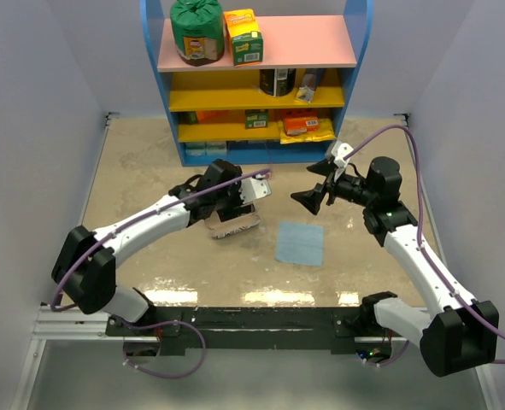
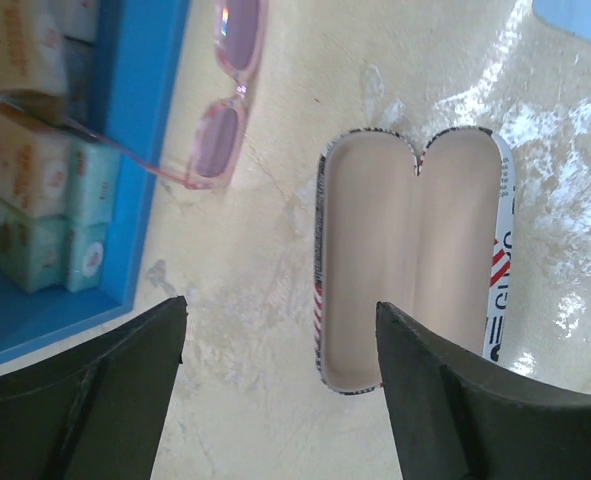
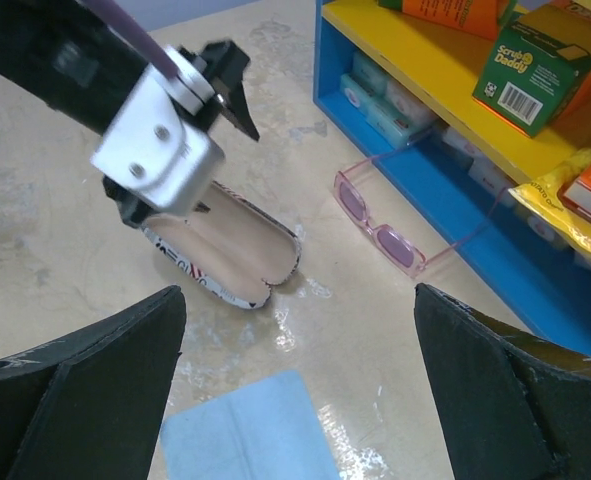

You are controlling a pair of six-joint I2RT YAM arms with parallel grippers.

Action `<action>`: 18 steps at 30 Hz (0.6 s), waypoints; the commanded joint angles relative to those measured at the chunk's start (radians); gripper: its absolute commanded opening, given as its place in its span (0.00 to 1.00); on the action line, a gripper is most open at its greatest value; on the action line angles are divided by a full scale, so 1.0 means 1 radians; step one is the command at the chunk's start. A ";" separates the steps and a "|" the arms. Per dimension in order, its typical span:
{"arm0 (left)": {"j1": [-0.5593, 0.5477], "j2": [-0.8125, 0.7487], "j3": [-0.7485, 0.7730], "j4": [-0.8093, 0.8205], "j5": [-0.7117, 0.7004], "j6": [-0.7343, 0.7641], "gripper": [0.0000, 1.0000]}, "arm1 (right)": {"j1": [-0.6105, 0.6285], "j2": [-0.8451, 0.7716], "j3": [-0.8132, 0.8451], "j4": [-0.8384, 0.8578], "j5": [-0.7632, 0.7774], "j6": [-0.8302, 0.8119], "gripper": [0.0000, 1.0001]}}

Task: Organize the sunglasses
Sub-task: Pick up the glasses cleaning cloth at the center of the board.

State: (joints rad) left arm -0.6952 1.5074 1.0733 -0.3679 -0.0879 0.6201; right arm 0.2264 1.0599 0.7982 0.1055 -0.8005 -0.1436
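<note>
The sunglasses [image 2: 220, 140], pink frame with purple lenses, lie unfolded on the table against the blue base of the shelf; they also show in the right wrist view [image 3: 380, 232]. An open glasses case [image 2: 410, 250] with a beige lining and a flag-print shell lies beside them, empty. My left gripper [image 2: 280, 305] hovers open over the near end of the case [image 1: 235, 224], and its right finger [image 2: 445, 390] overlaps the case's edge. Nothing is between its fingers. My right gripper [image 3: 300, 290] stands wide open in the air above the table, right of the case [image 3: 225, 250], holding nothing.
A light blue cloth [image 1: 301, 243] lies flat to the right of the case, and shows in the right wrist view [image 3: 250, 430]. The blue shelf unit [image 1: 261, 154] stands at the back, with boxes and packets on its yellow and pink boards. Side walls close in the table.
</note>
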 commanded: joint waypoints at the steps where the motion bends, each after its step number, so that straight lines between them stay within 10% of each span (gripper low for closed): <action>1: -0.003 -0.093 0.037 -0.003 0.033 -0.036 0.82 | -0.006 -0.003 0.035 -0.013 0.050 -0.048 0.96; 8: -0.004 -0.104 0.063 -0.031 0.152 -0.046 0.88 | -0.007 0.121 0.226 -0.458 0.185 -0.388 0.87; 18: -0.035 0.175 0.285 -0.069 0.312 -0.080 0.85 | -0.024 0.196 0.121 -0.520 0.258 -0.484 0.72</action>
State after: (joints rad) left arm -0.7132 1.5860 1.2366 -0.4141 0.1314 0.5785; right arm 0.2207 1.2201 0.9329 -0.3668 -0.5785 -0.5838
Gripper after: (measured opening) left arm 0.863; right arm 0.758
